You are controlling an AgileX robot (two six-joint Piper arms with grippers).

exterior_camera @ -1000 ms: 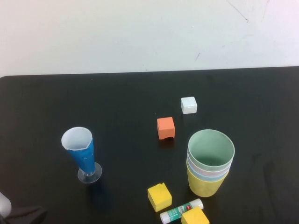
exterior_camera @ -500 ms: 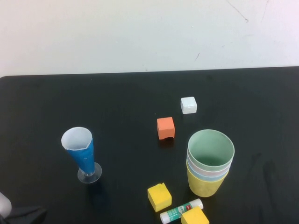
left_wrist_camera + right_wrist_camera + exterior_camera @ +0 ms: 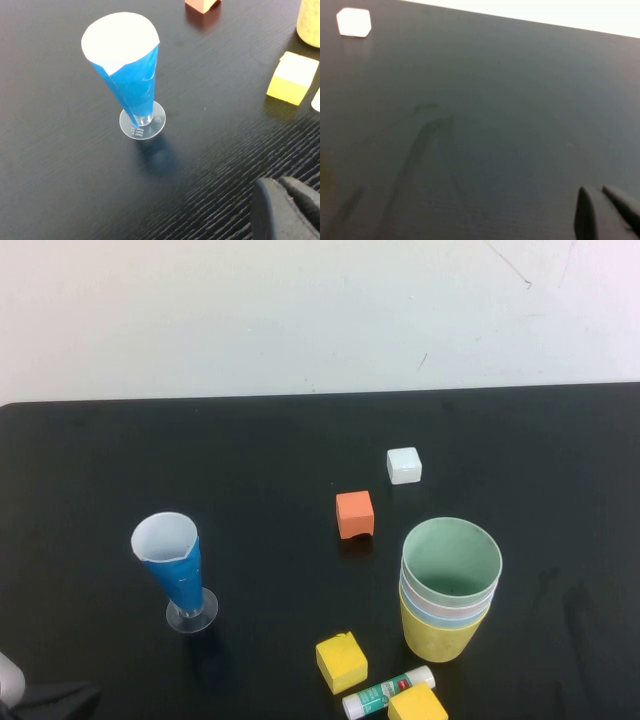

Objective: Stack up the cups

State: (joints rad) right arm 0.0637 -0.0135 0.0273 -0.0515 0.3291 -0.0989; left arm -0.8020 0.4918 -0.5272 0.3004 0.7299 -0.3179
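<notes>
nothing has shifted across the last second on the black desk (image 3: 250, 440) — every object sits where it sat, and the stack looks finished.

at the near left corner, the left end effector (image 3: 35, 698) is only a dark sliver at the edge of the high view; its own wrist camera shows two dark fingertips (image 3: 282, 210) pressed close together with nothing between them, parked short of the tall blue-and-white conical cup (image 3: 172, 565), which stands upright on its clear round foot and apart from everything else.

toward the middle, an orange block (image 3: 355, 513) and a white block (image 3: 404, 465) lie behind the work area; nearer the front edge a yellow block (image 3: 341, 660), a glue stick (image 3: 389, 691) and a second yellow block (image 3: 417, 705) crowd together, the stick touching the second block.

right of centre stand the cups (image 3: 450, 590) — nested upright, pale green on top, a light blue rim and a faint pinkish rim beneath it, yellow as the base.

the right end effector (image 3: 610, 212) is out of the high view; its wrist camera shows dark fingertips held close, empty, over bare desk with the white block far off.

with all four tumblers nested and both arms idle and clear, the task reads as complete.
</notes>
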